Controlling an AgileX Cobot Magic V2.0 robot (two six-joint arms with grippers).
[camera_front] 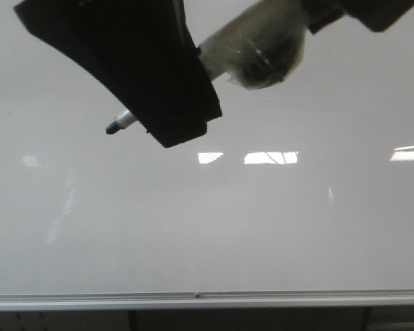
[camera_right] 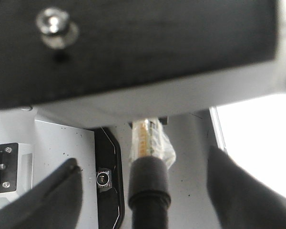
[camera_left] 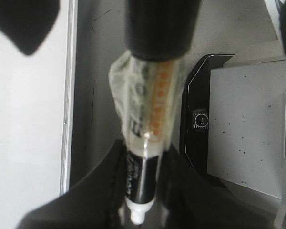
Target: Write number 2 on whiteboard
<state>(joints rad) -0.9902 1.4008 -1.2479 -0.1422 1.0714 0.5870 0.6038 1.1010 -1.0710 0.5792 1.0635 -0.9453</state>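
Up close, left claw (camera_front: 167, 117) clamps marker (camera_front: 117, 124), tip over blank whiteboard (camera_front: 207, 227); right claw (camera_right: 143, 191) wide.

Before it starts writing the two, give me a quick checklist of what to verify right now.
1. Marker gripped: ok, the left gripper is shut on its barrel.
2. Tip uncapped: ok, bare and pointing at the board.
3. Whiteboard free for writing: ok, nothing written, only light reflections.
4. Tip touching the board: cannot tell.
5. Right gripper out of the way: cannot tell; it is open, fingers spread either side of the marker's black end.
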